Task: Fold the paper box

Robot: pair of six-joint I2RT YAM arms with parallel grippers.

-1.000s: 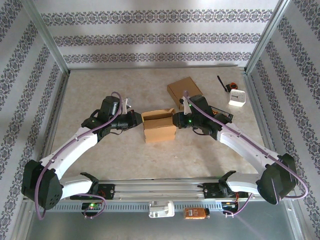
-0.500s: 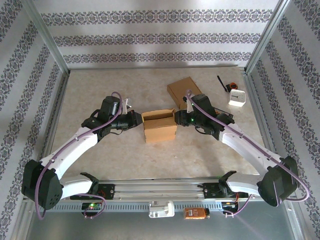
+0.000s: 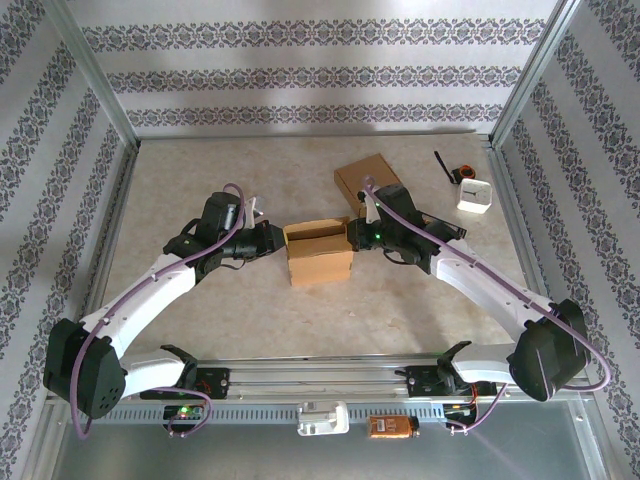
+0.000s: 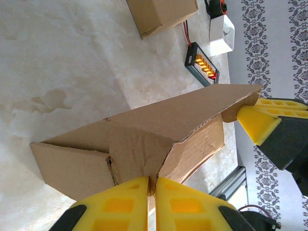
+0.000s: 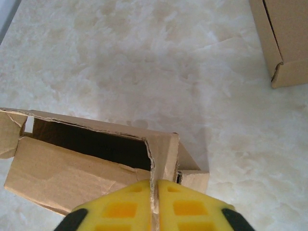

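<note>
shifted slightly inward at right pincer [image 5: 154, 190], left pincer [image 4: 151, 184] unmoved, both pinched closed on opposite end walls of box [image 3: 318, 252]: likely light, flimsy, tearable, best held near creases.

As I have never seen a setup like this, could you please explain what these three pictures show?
These are two robot arms bolted to a table, each ending in a two-finger gripper with yellow pads. The wide picture comes from a fixed camera above and behind the arms. The other two come from cameras on the wrists, looking along the fingers. In the middle stands a cardboard box, open at the top. The left gripper pinches its left end and the right gripper its right end, both shut on thin cardboard. Farther back lie a second box, closed, a white open container and a charger with lit bars.
</note>
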